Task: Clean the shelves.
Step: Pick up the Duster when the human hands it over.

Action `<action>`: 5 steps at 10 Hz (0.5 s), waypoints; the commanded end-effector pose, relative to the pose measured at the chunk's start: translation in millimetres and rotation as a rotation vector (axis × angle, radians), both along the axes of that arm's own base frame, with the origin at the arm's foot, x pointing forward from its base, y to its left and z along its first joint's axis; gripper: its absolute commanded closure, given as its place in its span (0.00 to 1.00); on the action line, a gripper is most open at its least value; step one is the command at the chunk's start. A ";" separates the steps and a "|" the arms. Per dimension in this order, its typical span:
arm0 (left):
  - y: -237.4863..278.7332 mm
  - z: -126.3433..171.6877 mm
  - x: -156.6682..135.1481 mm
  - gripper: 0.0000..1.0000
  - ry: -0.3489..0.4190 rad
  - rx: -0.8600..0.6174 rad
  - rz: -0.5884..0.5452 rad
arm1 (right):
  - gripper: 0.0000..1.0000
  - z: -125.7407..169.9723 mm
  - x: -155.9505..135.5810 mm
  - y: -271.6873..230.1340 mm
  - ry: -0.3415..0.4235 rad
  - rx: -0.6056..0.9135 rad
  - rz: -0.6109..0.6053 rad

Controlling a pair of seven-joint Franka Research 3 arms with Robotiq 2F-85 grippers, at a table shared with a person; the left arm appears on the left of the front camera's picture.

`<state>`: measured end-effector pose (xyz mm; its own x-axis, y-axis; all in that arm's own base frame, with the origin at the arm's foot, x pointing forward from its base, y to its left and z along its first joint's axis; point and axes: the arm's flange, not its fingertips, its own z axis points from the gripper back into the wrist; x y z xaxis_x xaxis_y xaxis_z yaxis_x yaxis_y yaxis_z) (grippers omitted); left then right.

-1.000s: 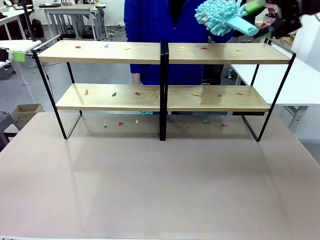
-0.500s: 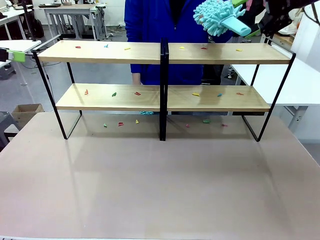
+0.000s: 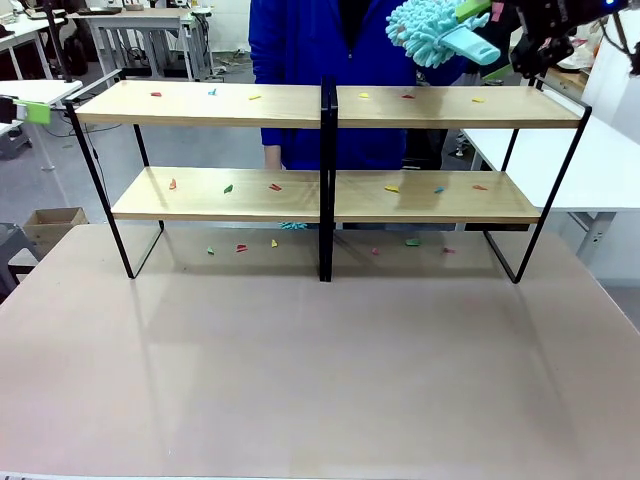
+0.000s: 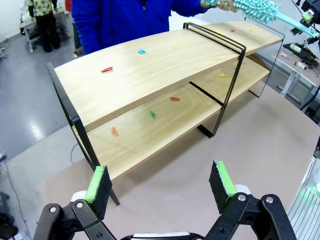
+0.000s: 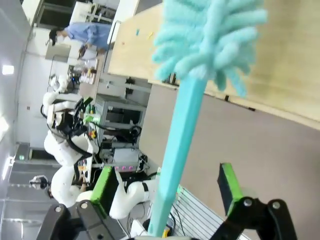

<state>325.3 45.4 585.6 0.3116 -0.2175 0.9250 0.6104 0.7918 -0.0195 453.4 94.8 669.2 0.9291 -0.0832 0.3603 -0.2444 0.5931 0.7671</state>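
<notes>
- Front view: two light-wood, black-tube-framed shelves (image 3: 200, 103) stand side by side on the pale worktop (image 3: 320, 380); a person in blue holds a fluffy turquoise duster (image 3: 425, 30) above the shelves' right unit.
- Left wrist view: left tool (image 4: 160, 182) spread, empty, facing the shelves' end.
- Right wrist view: green pads (image 5: 106, 190) spread either side of the duster's handle, clear of it.

A pale beige counter (image 3: 320, 380) spreads across the foreground, bare in its near half. At its far side stands a person in a blue top (image 3: 300, 60). Off the counter's left edge a cardboard box (image 3: 52, 225) sits on the grey floor, apparently open at the top. A white table (image 3: 610, 165) stands to the right. Far back on the left are grey-legged tables (image 3: 140, 25). Another person (image 4: 44, 20) stands well off beside one.
</notes>
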 end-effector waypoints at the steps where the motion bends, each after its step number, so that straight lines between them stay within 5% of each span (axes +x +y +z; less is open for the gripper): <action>1: -0.5 -0.6 0.6 0.00 0.001 0.002 -0.002 | 0.00 -2.5 3.2 9.6 -0.002 0.043 -0.068; 4: -0.5 -0.6 0.6 0.00 0.001 0.002 -0.002 | 0.00 -3.4 6.3 9.5 -0.032 0.055 -0.133; 5: -0.5 -0.6 0.6 0.00 0.001 0.002 -0.002 | 0.08 -5.0 7.2 10.9 -0.049 0.048 -0.117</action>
